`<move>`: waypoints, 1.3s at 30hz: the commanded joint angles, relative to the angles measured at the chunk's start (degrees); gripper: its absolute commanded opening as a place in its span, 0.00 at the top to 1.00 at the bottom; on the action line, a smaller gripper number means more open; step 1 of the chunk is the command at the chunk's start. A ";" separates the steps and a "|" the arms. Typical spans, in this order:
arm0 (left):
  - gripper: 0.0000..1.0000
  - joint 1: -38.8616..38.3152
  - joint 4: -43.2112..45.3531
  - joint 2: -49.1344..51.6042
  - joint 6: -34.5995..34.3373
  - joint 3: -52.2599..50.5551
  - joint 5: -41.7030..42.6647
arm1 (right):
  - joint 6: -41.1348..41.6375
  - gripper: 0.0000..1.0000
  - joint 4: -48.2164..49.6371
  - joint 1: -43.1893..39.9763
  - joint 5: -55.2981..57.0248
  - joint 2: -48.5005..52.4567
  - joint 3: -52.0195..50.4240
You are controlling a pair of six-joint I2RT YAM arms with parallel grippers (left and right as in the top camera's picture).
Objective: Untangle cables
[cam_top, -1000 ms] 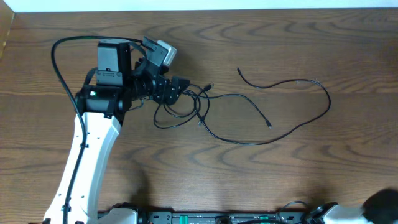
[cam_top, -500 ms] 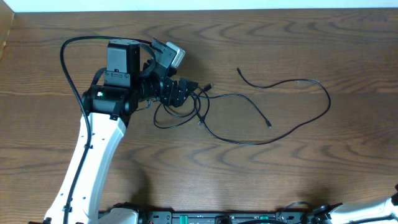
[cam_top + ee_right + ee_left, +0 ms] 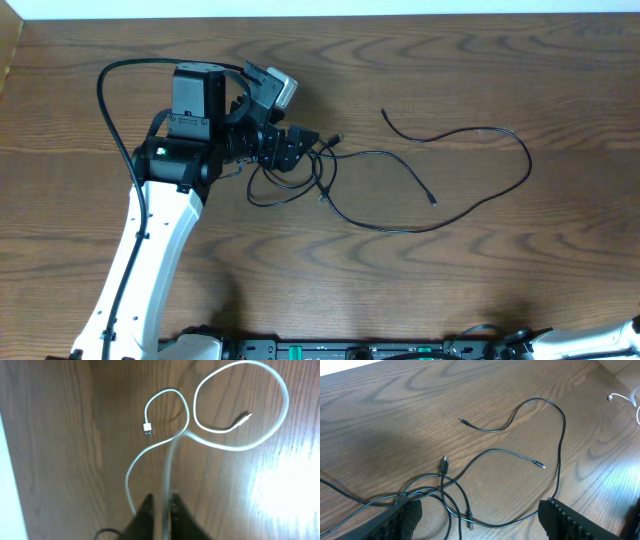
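Note:
The black cable (image 3: 527, 160) lies on the wooden table, with a tangled knot (image 3: 318, 160) at its left and a long loop running right. My left gripper (image 3: 290, 150) hovers at the knot. In the left wrist view my left gripper (image 3: 480, 520) is open, its fingers on either side of black strands (image 3: 563, 425) lying on the table. The white cable (image 3: 240, 449) lies in loose loops in the right wrist view, its plug (image 3: 146, 427) free. My right gripper (image 3: 160, 505) is shut on one white strand. A bit of white cable (image 3: 615, 396) shows at the far right of the left wrist view.
The left arm's white link (image 3: 150, 250) reaches from the front edge to the black wrist. Only a sliver of the right arm (image 3: 620, 332) shows at the bottom right corner. The table's back edge (image 3: 320, 12) meets a white wall.
My left gripper shifted slightly right over the knot, then stayed still. The dark part of the right arm at the bottom right corner has left the overhead view.

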 commanded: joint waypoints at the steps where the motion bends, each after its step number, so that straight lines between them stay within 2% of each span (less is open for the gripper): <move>1: 0.20 -0.13 0.26 -0.76 -0.28 -0.22 0.96 | 1.44 0.78 -0.13 0.02 0.90 -2.14 1.18; 4: 0.21 -0.13 0.24 -0.76 -0.31 -0.22 0.96 | 1.75 0.60 -0.15 0.02 0.92 -2.14 1.18; 7: 0.21 -0.13 0.24 -0.76 -0.31 -0.22 0.96 | 1.73 0.54 -0.26 0.02 0.87 -2.14 1.18; 9: 0.21 -0.13 0.22 -0.76 -0.31 -0.22 0.96 | 1.70 0.44 -0.13 0.04 0.63 -2.14 1.18; 13: 0.20 -0.13 0.22 -0.76 -0.31 -0.22 0.96 | 0.09 0.40 0.33 0.31 -3.45 -2.14 1.18; 16: 0.20 -0.13 0.22 -0.76 -0.07 -0.22 0.94 | -2.23 0.26 1.03 1.22 -6.34 -2.14 1.20; 23: 0.18 -0.13 0.24 -0.76 0.55 -0.22 0.31 | -3.74 0.26 1.07 6.51 -0.24 -3.58 1.20; 24: 0.09 -0.13 0.22 -0.76 0.55 -0.22 0.31 | -4.74 0.27 1.66 8.24 0.50 -4.48 1.18; 32: 0.07 -0.13 2.21 -0.76 0.72 -0.22 -0.26 | -11.23 0.27 6.05 19.15 4.55 -13.27 0.61; 35: 0.07 -0.13 2.19 -0.76 0.50 -0.22 -3.91 | -13.92 0.28 9.70 23.76 4.52 -18.80 -2.82; 39: 0.07 -0.13 2.49 -0.76 0.00 -0.22 -6.71 | -17.70 0.25 17.79 31.04 4.09 -28.02 -13.73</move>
